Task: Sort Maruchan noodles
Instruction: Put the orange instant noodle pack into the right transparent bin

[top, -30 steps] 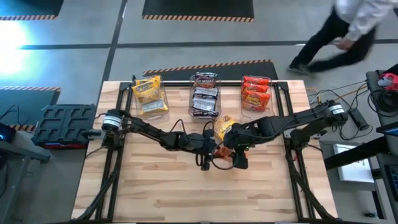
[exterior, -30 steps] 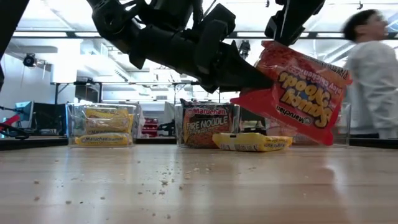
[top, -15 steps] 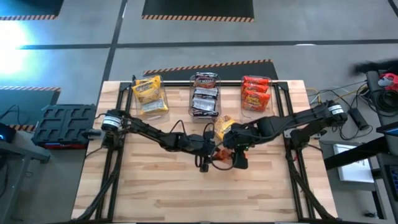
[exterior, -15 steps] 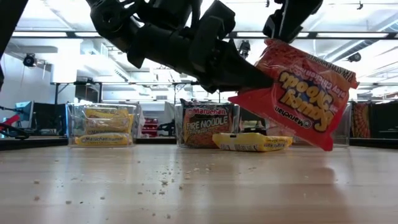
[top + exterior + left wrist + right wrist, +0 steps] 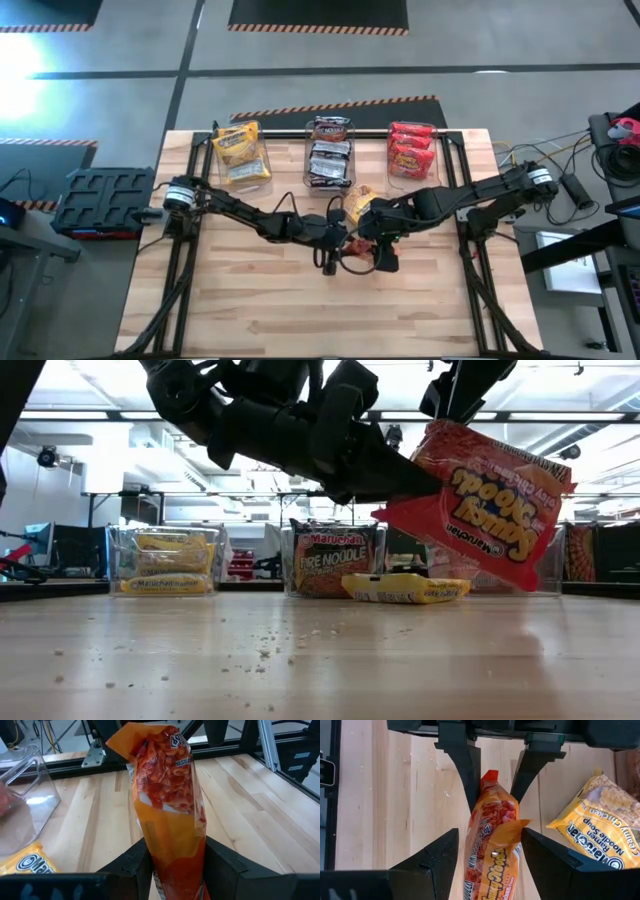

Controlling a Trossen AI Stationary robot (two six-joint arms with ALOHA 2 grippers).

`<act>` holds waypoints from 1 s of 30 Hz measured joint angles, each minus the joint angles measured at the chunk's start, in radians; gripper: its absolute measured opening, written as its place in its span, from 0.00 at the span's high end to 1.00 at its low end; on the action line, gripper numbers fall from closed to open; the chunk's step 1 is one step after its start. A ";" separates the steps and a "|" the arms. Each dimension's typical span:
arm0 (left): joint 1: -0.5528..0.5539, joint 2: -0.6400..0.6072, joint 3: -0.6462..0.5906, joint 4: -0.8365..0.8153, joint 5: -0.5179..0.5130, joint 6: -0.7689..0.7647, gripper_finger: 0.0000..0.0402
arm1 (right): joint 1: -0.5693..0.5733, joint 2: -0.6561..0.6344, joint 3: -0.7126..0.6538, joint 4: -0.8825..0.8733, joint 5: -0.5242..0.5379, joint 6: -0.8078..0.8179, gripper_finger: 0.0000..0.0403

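Overhead, the left hand (image 5: 345, 243) clamps a red noodle packet (image 5: 478, 510), the right hand part open around it, above the crumb-strewn wooden table (image 5: 300, 660).

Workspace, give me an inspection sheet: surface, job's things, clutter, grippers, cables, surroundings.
Surface: wooden table, crumbs near the front.
Job's things: red packet held in the air; yellow packet loose on the table; yellow, dark and red packets in three clear bins.
Clutter: nothing seen.
Grippers: left gripper shut on red packet's end; right gripper straddles the packet, grip unclear.
Cables: bundle right of the table.
Surroundings: black case left of the table; nobody in view.
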 joint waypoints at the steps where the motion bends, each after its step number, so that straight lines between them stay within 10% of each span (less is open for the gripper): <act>1: -0.001 0.000 0.000 0.004 0.003 0.001 0.69 | 0.000 0.000 0.000 0.000 0.000 0.000 0.48; 30: -0.002 -0.001 0.000 0.080 0.026 0.031 0.69 | -0.006 0.036 -0.003 -0.004 -0.009 -0.017 0.49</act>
